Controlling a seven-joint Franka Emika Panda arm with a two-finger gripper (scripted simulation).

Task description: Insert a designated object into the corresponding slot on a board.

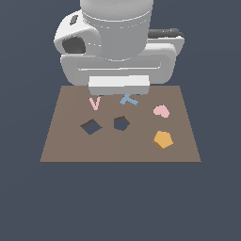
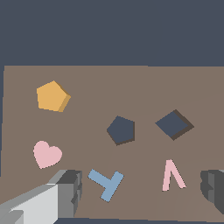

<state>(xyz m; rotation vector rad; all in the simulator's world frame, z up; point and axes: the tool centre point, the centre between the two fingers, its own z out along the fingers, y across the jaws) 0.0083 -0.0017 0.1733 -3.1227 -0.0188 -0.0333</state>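
Orange pentagon block [image 1: 163, 139] lies flat on the board [image 1: 66, 146], toward the exterior view's right of the pentagon slot [image 1: 121, 123], well apart from it. Pink heart [image 1: 161, 111] near the block. Diamond cutout [image 1: 91, 126] just beside the slot. Gripper [image 2: 140, 192] fingers spread wide, holding nothing, over the blue T [image 2: 106, 183].

Board [image 1: 70, 146] carries pentagon [image 1: 163, 139], heart [image 1: 161, 111], T [image 1: 129, 100], V [image 1: 95, 102].

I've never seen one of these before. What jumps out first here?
The bulky white arm looms over the far edge of a brown board. An orange pentagon lies toward the board's right side in the exterior view, close to a pink heart. Two dark cutouts sit mid-board: a pentagon slot and a diamond slot beside it.
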